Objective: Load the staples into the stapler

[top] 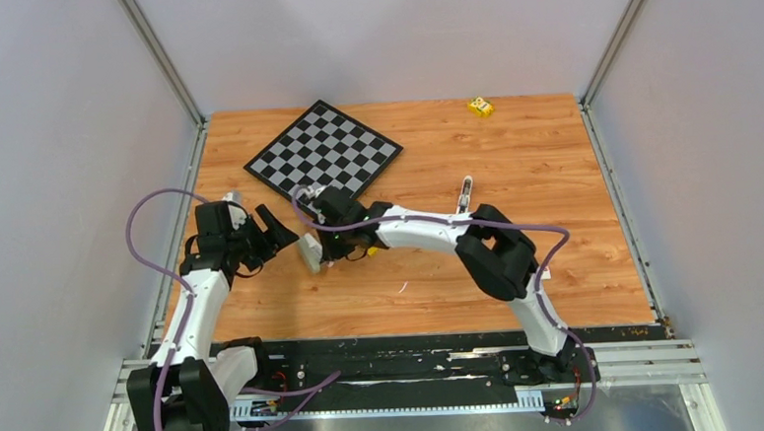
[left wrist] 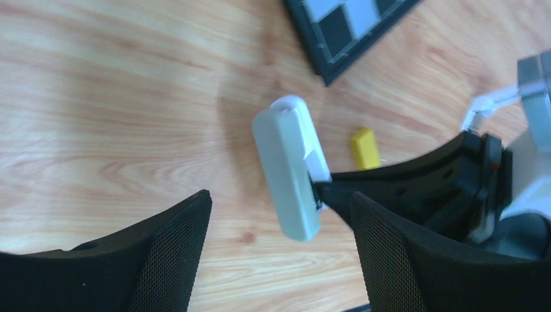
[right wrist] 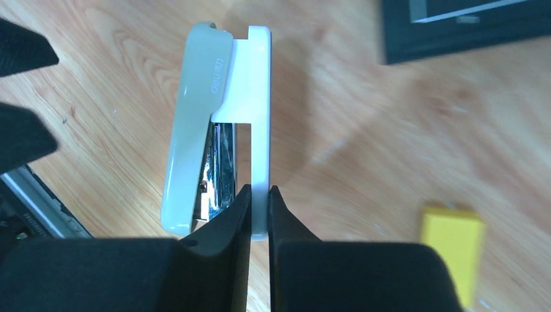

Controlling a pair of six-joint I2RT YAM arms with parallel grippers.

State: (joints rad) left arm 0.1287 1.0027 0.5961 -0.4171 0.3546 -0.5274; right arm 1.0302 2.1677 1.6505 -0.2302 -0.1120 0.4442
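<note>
Seen from above, the small grey-olive and white stapler [top: 310, 251] is hemmed in. The black left gripper [top: 272, 231] stands wide at its 9 o'clock. The right gripper [right wrist: 260, 195], clamped on it, and that gripper's white arm [top: 423, 231] fill 3 o'clock, with a small yellow block [right wrist: 453, 250] beneath. The black-and-white checkered board [top: 322, 149] bars 12 o'clock. Bare wooden tabletop [top: 294, 309] lies open at 6 o'clock.

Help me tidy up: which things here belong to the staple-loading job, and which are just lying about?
Job: stapler, right claw pinching its base, open left claw.
Lying about: checkerboard, yellow block, small yellow box at the far edge.
</note>
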